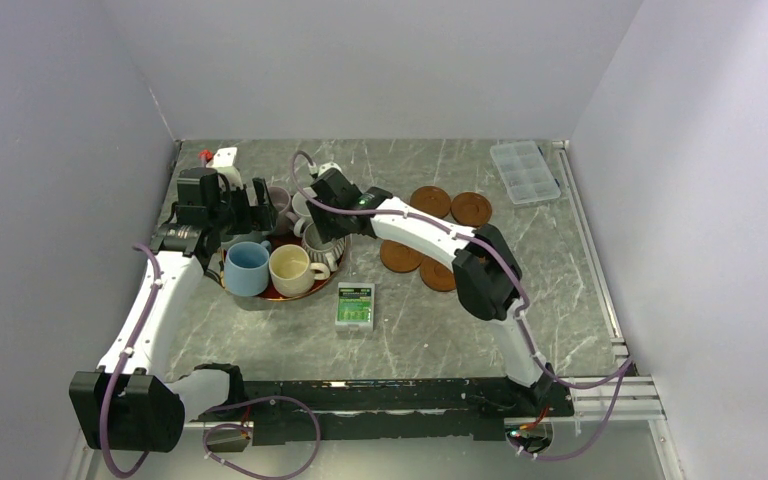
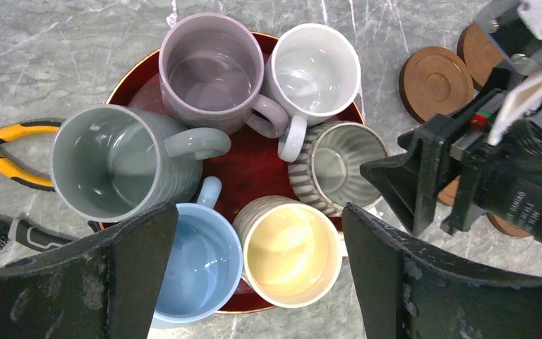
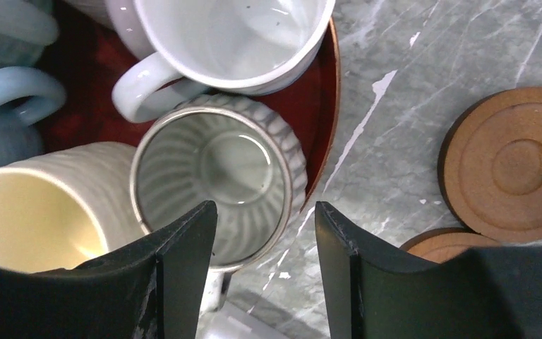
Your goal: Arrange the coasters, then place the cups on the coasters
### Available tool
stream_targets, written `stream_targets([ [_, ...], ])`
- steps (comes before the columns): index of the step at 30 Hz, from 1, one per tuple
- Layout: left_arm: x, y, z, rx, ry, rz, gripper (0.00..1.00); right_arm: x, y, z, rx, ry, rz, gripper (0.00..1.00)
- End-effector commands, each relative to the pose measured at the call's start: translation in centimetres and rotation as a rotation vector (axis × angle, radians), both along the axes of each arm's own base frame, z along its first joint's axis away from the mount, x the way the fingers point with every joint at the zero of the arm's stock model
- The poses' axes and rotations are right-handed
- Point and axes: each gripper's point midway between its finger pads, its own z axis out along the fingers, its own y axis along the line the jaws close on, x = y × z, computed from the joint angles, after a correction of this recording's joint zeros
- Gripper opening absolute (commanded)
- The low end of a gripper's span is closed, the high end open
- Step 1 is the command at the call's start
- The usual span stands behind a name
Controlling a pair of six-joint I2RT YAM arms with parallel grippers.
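Six cups crowd a dark-red tray (image 2: 254,166): mauve (image 2: 212,67), white (image 2: 314,67), grey-green (image 2: 109,162), striped (image 2: 342,166), light blue (image 2: 197,261) and cream (image 2: 293,251). My left gripper (image 2: 257,212) hangs open above the blue and cream cups, touching nothing. My right gripper (image 3: 265,212) is open over the striped cup (image 3: 219,183), one finger inside its rim and the other outside; the wall is not clamped. Several coasters (image 1: 430,200) (image 1: 400,256) lie on the table right of the tray, and two show in the right wrist view (image 3: 515,162) (image 3: 444,247).
Yellow-handled pliers (image 2: 7,152) lie left of the tray. A green-and-white box (image 1: 355,307) sits in front of it. A clear compartment box (image 1: 526,171) is at the back right. Walls close three sides.
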Motion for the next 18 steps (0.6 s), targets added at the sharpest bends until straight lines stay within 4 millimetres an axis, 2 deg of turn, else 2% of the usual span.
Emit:
stream_targets([
  [1, 0.3, -0.4, 3.0, -0.024, -0.078, -0.005, 0.93, 1.7, -1.2, 1.0, -0.081, -0.064, -0.068, 0.56],
  [7, 0.4, -0.6, 2.8, -0.025, -0.071, -0.011, 0.93, 2.4, -0.8, -0.4, -0.109, -0.064, -0.069, 0.53],
  [18, 0.5, -0.7, 2.3, -0.027, -0.058, -0.013, 0.93, 2.6, -0.3, -1.6, -0.118, -0.055, -0.057, 0.37],
])
